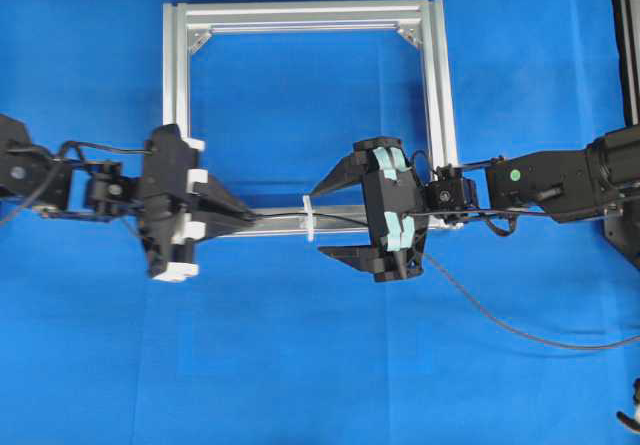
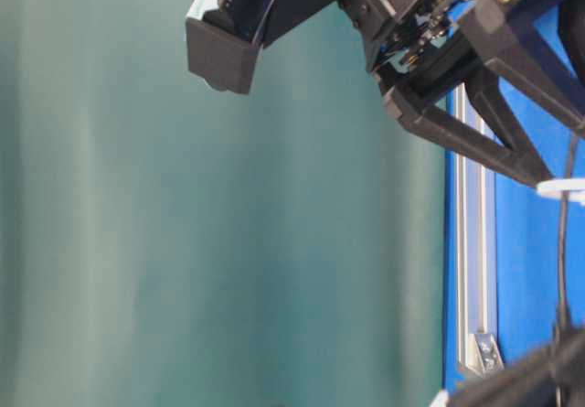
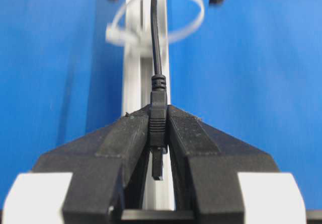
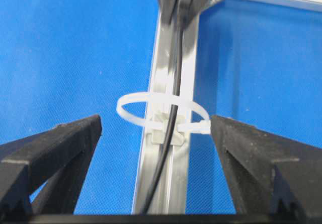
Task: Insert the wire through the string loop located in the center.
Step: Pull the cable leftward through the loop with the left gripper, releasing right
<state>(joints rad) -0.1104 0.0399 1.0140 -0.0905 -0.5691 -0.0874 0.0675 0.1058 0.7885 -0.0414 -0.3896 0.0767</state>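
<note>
Wire [image 4: 173, 114] threaded through string loop [image 4: 162, 109]; left pincer [image 3: 157, 128] clamps its plug; right pincer [image 4: 156, 133] spread wide, straddling loop.

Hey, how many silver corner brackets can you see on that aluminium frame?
2. In the overhead view, one sits inside the frame's top-left corner and one inside its top-right corner. The table-level view shows the top-left bracket again. The arms cover the lower corners overhead, so more may be hidden.
</note>
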